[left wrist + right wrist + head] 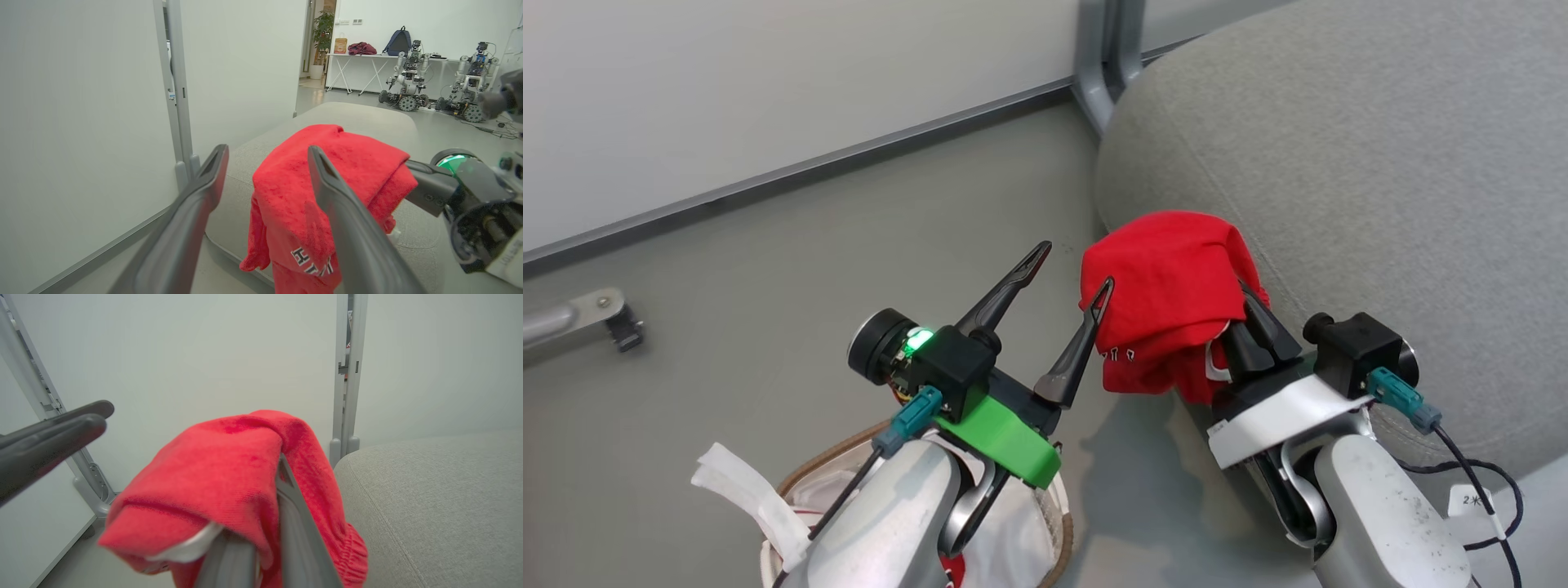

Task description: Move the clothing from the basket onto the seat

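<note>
Head view, left to right: basket (827,467) sits low under the left arm. The left gripper (1077,263) has its jaws spread wide with nothing in them, one tip right at the edge of the clothing (1168,286). That red bundle is draped over the right gripper (1254,325), whose fingers are pressed together, pinching it. It's at the near edge of the seat (1339,163), and part of it hangs out over the floor (809,269).

Looks like drop-off time to me. The left arm should back away so that tip doesn't snag the cloth. The right one should carry the bundle further in over the seat and lower it before opening, or it'll probably slide off the rounded edge.

Hard to see:
- The basket is cut off by the frame and the arm.
- A red scrap (953,567) peeks out by the liner (737,490). Maybe it's the other garment, can't tell.
- The right fingertips are buried in cloth.
- No idea whether the bundle actually touches the seat.
</note>
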Available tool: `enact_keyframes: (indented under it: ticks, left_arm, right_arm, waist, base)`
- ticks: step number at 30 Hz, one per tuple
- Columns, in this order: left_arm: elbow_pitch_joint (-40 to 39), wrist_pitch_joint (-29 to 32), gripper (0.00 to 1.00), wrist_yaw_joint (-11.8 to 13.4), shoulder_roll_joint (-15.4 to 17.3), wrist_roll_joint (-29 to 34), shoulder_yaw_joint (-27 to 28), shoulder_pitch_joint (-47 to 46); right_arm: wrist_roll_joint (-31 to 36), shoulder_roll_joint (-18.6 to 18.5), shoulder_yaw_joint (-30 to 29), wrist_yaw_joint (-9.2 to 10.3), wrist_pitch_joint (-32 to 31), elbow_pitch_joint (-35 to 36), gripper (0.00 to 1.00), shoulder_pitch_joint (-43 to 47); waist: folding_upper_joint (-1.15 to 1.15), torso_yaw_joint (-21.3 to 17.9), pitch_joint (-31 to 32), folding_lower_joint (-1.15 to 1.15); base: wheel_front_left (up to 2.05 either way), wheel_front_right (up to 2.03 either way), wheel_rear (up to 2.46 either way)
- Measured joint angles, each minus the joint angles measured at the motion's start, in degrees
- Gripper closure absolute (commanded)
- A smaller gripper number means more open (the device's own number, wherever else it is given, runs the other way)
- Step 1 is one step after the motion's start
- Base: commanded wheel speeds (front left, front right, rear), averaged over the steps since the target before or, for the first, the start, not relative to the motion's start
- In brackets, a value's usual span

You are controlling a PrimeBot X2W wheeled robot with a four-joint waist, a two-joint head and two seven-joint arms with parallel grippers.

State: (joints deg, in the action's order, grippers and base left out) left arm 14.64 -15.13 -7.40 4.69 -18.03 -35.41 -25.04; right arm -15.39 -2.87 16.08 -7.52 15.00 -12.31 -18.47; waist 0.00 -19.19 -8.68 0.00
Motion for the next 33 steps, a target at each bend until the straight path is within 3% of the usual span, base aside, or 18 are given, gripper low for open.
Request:
enact_keyframes:
  ticks: [7, 13, 18, 24, 33]
  left_arm:
    - [0.4, 0.0, 0.0, 0.0, 0.1, -0.3, -2.2, 0.7]
    - [1.2, 0.0, 0.0, 0.0, 0.1, -1.2, -4.8, -0.2]
    - [1.5, 0.0, 0.0, 0.0, 0.9, -1.6, -4.9, -0.2]
    - [1.4, 0.0, 0.0, 0.0, 3.2, -1.2, -3.8, 0.1]
    - [0.0, 0.0, 0.0, 0.0, 8.0, -0.8, -5.3, -2.5]
  right_arm:
    - [-0.7, 0.0, -2.9, 0.0, 0.0, 1.0, 1.0, 2.8]
    - [-0.1, -0.1, -6.9, 0.0, 0.0, 2.6, 1.0, 5.2]
    - [1.6, 0.0, -8.7, 0.0, 0.0, 1.8, 1.0, 4.4]
    - [5.4, -0.1, -12.3, 0.0, 0.0, -3.2, 1.0, -2.9]
    - [9.9, -8.0, -19.4, 0.0, 0.0, -13.3, 1.0, -18.1]
  waist:
    - [0.0, -7.6, -0.7, 0.0]
    - [0.0, -11.2, -2.4, 0.0]
    - [0.0, -12.0, -4.7, 0.0]
    - [0.0, -12.1, -7.6, 0.0]
    - [0.0, -9.5, -14.0, 0.0]
  base:
    - [0.0, 0.0, 0.0]
    - [0.0, 0.0, 0.0]
    - [0.0, 0.0, 0.0]
    - [0.0, 0.0, 0.0]
    - [0.0, 0.0, 0.0]
